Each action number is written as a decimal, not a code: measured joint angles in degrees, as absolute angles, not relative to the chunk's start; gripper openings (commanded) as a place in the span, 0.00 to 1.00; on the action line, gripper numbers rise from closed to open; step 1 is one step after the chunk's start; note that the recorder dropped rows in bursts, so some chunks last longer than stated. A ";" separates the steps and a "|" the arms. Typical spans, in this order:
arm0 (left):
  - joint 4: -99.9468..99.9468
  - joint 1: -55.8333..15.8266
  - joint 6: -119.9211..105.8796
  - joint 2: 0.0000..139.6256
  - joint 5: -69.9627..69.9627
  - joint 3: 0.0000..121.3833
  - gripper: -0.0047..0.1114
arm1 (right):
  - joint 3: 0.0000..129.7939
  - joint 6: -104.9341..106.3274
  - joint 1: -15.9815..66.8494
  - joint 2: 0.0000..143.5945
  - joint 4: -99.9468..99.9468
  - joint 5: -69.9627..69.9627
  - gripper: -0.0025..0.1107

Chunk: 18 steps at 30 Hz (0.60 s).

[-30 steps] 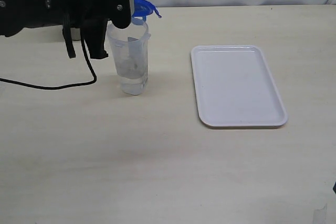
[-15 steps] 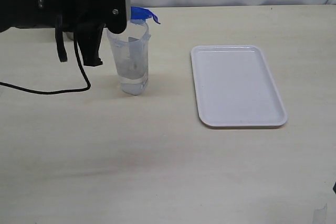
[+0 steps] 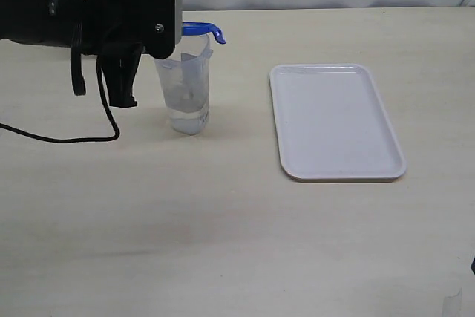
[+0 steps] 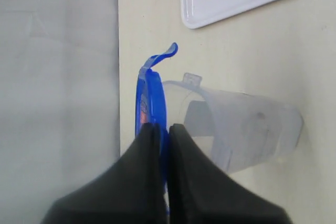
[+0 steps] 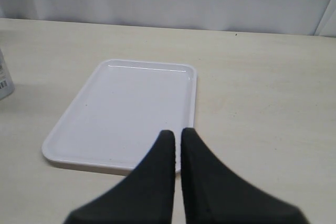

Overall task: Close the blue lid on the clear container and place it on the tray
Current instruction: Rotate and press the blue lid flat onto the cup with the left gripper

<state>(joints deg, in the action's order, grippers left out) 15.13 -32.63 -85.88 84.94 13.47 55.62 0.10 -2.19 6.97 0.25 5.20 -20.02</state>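
Swinging round from the tilt it had half a second ago, the lid [image 3: 199, 30] is still tilted at the mouth of the container [image 3: 185, 87], and the left arm has come down a little. The left gripper [image 4: 161, 129] is clamped on the lid's edge. In the left wrist view the lid [image 4: 152, 98] shows edge-on right at the rim, with one flap sticking out past it on the tray side. Whether the lid touches the rim all round cannot be told, and no flap looks snapped down. The container stands upright toward the far edge of the table, left of the middle and well apart from the tray [image 3: 338, 120]. The tray lies bare nearer the right edge. The right gripper [image 5: 174, 136] has its jaws together on nothing and faces the tray from off one short end. By my reading the lid is still tilted and not yet seated, so the closing step is still under way. The next move calls for laying the lid flat on the rim without tipping the light container. The carry to the tray has not begun.
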 measured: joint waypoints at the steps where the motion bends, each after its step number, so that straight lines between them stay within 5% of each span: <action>1: 15.13 -32.63 -85.88 84.94 13.62 55.62 0.04 | 0.10 -2.19 6.97 0.25 5.20 -20.02 0.06; 18: 13.25 -32.63 -85.88 86.64 18.70 55.51 0.04 | 0.10 -2.19 6.97 0.25 5.20 -20.02 0.06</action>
<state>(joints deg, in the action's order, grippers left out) 13.25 -32.63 -85.88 86.64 18.70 55.51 0.10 -2.19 6.97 0.25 5.20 -20.02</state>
